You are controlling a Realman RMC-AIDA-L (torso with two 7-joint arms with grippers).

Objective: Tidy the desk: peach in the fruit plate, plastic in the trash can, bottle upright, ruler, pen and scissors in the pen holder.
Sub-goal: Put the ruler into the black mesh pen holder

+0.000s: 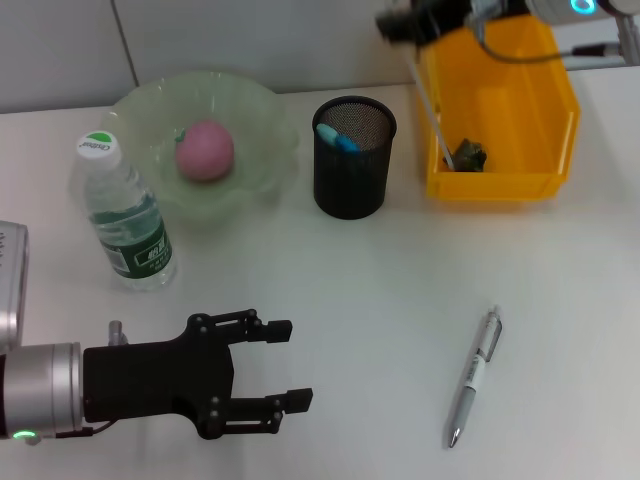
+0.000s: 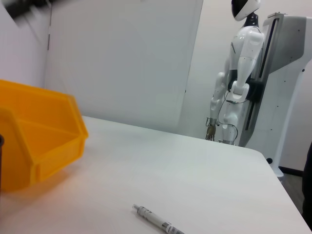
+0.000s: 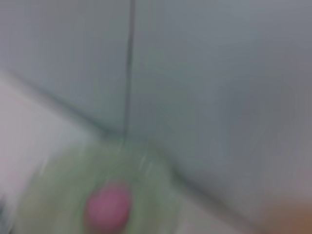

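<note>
A pink peach [image 1: 205, 150] [image 3: 107, 207] lies in the green glass fruit plate [image 1: 262, 115] [image 3: 48, 195]. The bottle [image 1: 125, 215] stands upright beside the plate. A black mesh pen holder [image 1: 352, 175] has a blue-tipped item [image 1: 336, 137] in it. Dark crumpled plastic [image 1: 468, 153] rests inside the yellow trash can [image 1: 520, 110] [image 2: 44, 141]. The silver pen [image 1: 472, 378] [image 2: 158, 223] lies on the table, right of my left gripper [image 1: 292, 365], which is open and empty near the front edge. My right gripper [image 1: 400, 20] hangs above the trash can's back left corner. Ruler and scissors are not identifiable.
A thin pale strip [image 1: 428, 105] hangs from my right gripper's fingers; I cannot tell what it is. A white humanoid robot [image 2: 241, 73] stands beyond the table's far end. The table edge [image 2: 253, 151] shows in the left wrist view.
</note>
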